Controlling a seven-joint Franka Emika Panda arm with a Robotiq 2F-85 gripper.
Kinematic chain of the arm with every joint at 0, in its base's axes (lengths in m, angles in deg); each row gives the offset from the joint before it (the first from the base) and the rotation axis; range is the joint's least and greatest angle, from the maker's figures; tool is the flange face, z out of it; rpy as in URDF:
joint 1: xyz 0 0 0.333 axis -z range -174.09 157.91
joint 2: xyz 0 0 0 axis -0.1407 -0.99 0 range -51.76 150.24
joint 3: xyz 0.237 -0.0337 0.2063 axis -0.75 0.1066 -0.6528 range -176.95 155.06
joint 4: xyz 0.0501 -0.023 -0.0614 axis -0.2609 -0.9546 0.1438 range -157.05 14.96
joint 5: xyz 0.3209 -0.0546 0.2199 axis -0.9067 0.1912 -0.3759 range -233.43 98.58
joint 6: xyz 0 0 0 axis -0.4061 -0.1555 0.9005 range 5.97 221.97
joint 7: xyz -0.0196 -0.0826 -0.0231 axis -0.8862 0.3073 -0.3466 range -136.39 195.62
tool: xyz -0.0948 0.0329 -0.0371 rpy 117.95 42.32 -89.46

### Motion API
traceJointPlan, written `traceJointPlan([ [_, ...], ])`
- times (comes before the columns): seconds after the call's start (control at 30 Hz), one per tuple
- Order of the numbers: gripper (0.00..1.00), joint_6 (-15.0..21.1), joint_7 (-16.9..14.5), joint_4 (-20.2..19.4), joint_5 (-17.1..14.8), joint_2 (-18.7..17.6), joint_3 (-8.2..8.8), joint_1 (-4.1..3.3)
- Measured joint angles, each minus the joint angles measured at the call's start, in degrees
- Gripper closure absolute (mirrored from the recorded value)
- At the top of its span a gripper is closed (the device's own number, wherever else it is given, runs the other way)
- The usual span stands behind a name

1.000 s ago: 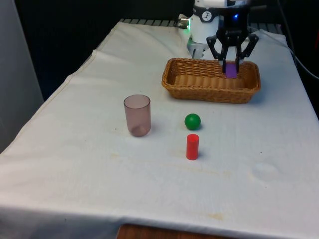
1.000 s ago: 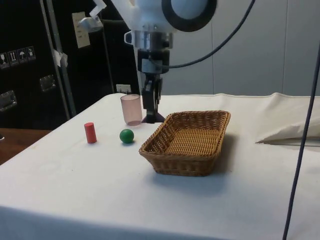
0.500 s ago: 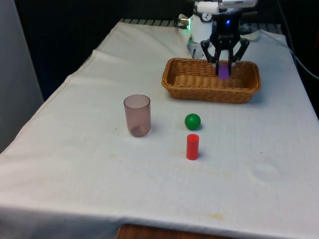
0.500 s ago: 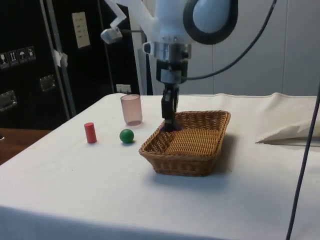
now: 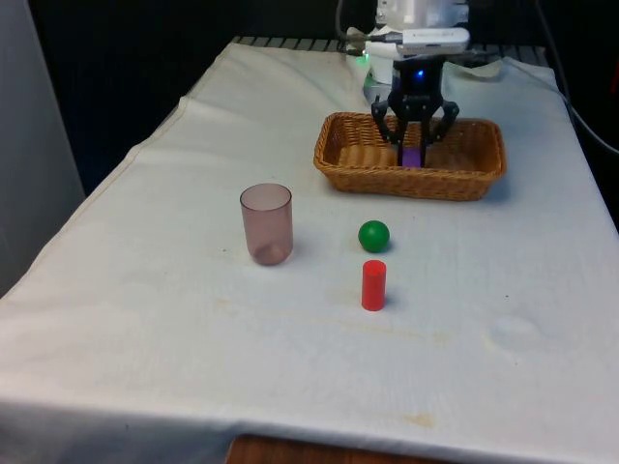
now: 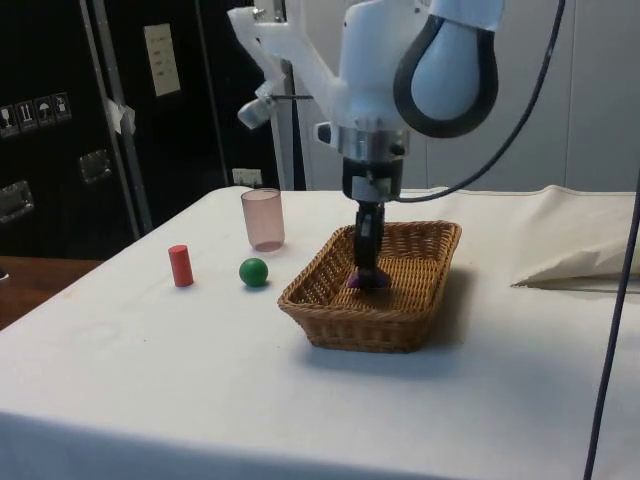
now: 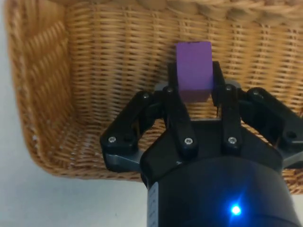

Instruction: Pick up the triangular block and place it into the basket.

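While a white cloth [image 5: 193, 319] covers the whole table, creased and faintly stained towards the near edge in the front view, black curtains close off the far end and dark cabinets [image 6: 60, 120] with a few small labels stand behind the table in the side view. Pale wall panels [image 6: 600, 90] take up the rest of that background, and a fold of the cloth bunches up near them.

On the cloth the wicker basket [image 5: 484, 174] sits towards the far end, an oblong tray of woven cane with low sloping walls. Lowered into it is the gripper [image 5: 414, 147], its fingers clamped on the purple block [image 7: 193, 71], which is inside the basket, held just above or at the woven floor; whether it touches cannot be told. From the wrist the block's visible faces look squarish, so its triangular form is not plain.

Well apart from the basket, nearer the camera in the front view, a translucent pink cup [image 5: 266, 223] stands upright towards the front view's left. Beside it, to the front view's right, lies a green ball [image 5: 373, 235], and just in front of the ball a red cylinder [image 5: 373, 284] stands on end.
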Motion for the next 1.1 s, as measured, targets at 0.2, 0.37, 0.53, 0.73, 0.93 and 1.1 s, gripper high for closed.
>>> traceJointPlan([
  [0.2, 0.66, 2.4, -1.1, -2.9, 0.0, 1.0, 1.15, 0.0],
  [0.37, 0.48, 3.0, -1.2, -4.4, 0.0, 2.2, 1.32, 0.06],
  [0.53, 0.25, 3.0, -1.3, -4.8, 0.0, 2.6, 1.49, 0.06],
  [0.73, 0.0, 3.2, -1.3, -4.9, 0.0, 2.6, 1.55, 0.06],
  [0.93, 0.0, 3.2, -1.3, -5.0, 0.0, 2.6, 1.55, 0.06],
  [1.1, 0.0, 3.2, -0.1, -5.0, 0.0, 2.3, 0.4, -0.17],
])
